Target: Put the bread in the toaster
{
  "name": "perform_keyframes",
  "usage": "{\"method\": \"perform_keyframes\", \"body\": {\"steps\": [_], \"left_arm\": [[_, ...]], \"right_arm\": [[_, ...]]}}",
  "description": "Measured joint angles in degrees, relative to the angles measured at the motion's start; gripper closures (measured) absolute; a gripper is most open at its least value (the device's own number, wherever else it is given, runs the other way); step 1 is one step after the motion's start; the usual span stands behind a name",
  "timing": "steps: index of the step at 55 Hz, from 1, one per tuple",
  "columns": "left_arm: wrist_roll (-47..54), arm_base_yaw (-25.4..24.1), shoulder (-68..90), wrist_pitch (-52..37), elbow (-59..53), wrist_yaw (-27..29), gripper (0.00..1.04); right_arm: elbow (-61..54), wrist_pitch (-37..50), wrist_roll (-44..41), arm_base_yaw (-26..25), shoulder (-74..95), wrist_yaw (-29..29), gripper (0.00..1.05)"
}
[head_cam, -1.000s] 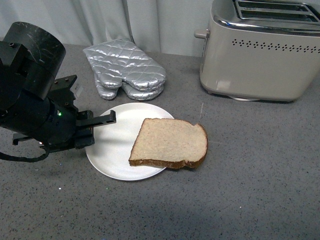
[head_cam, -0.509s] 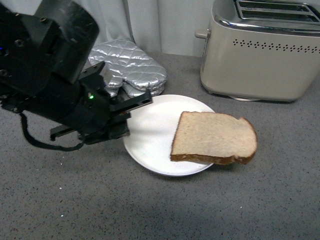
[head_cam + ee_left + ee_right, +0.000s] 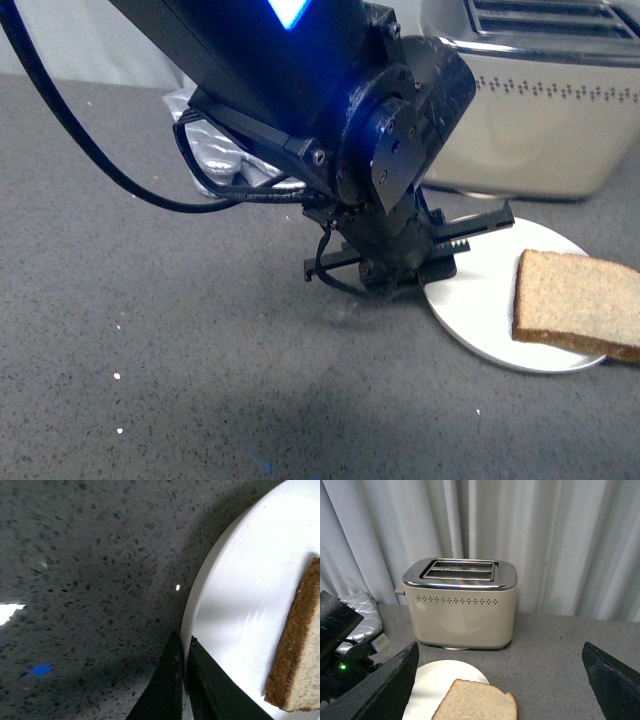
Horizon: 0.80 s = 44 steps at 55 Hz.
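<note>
The bread (image 3: 580, 315), a tan slice with a brown crust, lies on the right part of a round white plate (image 3: 475, 300). My left gripper (image 3: 430, 262) is shut on the plate's left rim. In the left wrist view its jaws pinch the plate's rim (image 3: 187, 630), with the bread (image 3: 297, 655) further in. The beige toaster (image 3: 540, 110) stands behind the plate at the back right. In the right wrist view the toaster (image 3: 460, 602) faces me with both slots on top, and the bread (image 3: 475, 702) and plate (image 3: 432, 680) lie below my open right gripper (image 3: 500, 690).
A silver quilted oven mitt (image 3: 215, 155) lies behind my left arm, mostly hidden; it also shows in the right wrist view (image 3: 362, 617). A grey curtain (image 3: 545, 540) hangs behind the toaster. The counter (image 3: 150, 330) is grey speckled stone.
My left gripper has dragged the plate with the bread to the right, toward the toaster's front. The left arm now fills the upper middle of the front view.
</note>
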<state>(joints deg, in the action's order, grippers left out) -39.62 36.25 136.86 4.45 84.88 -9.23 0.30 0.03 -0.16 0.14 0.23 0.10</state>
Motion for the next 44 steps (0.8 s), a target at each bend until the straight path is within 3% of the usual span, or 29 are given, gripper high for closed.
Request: {"method": "perform_keyframes", "body": {"steps": [6, 12, 18, 28, 39, 44], "left_arm": [[-1.1, 0.3, 0.6, 0.9, 1.3, 0.3, 1.01], [-1.8, 0.4, 0.4, 1.0, 1.5, 1.8, 0.79], [-1.9, 0.4, -1.1, -1.1, -0.7, 3.4, 0.65], [2.6, 0.7, -8.5, -8.3, -8.8, 13.1, 0.38], [7.3, -0.8, -20.7, -22.4, -22.8, 25.5, 0.07], [10.3, -2.1, -25.6, -29.1, -29.7, 28.5, 0.07]], "right_arm": [[0.0, 0.0, 0.0, 0.0, 0.0, 0.0, 0.10], [0.0, 0.0, 0.0, 0.0, 0.0, 0.0, 0.10], [0.0, 0.0, 0.0, 0.0, 0.0, 0.0, 0.10], [0.0, 0.0, 0.0, 0.0, 0.0, 0.0, 0.10], [0.0, 0.0, 0.0, 0.0, 0.0, 0.0, 0.10], [0.0, 0.0, 0.0, 0.0, 0.0, 0.0, 0.10]]}}
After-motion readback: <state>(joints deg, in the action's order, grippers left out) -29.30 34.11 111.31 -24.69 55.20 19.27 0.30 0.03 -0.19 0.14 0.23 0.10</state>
